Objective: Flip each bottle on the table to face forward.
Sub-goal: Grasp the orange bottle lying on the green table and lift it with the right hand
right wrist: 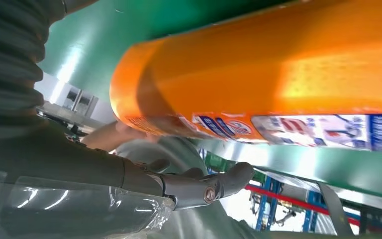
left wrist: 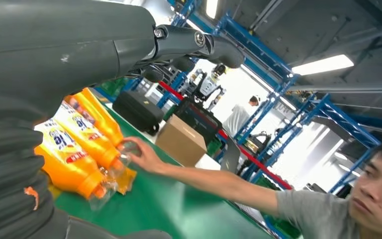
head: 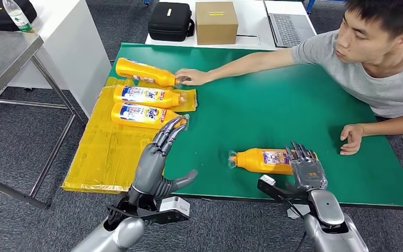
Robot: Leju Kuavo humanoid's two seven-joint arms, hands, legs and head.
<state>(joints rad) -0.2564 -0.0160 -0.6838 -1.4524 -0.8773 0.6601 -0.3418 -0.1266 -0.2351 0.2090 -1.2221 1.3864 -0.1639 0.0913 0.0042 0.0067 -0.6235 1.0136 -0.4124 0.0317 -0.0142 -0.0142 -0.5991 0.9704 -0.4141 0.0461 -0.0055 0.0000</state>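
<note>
An orange bottle (head: 266,160) is seen lying on its side near the green table's (head: 273,105) front edge, its small-print label showing. The right hand (head: 305,169) is held open over it, without gripping it. The left hand (head: 158,160) is held spread and empty beside three yellow bottles (head: 144,96).

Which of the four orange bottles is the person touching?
The far bottle in the left-side group, on the green table. The person's hand rests at its cap end. It lies angled; the two nearer ones show front labels.
</note>
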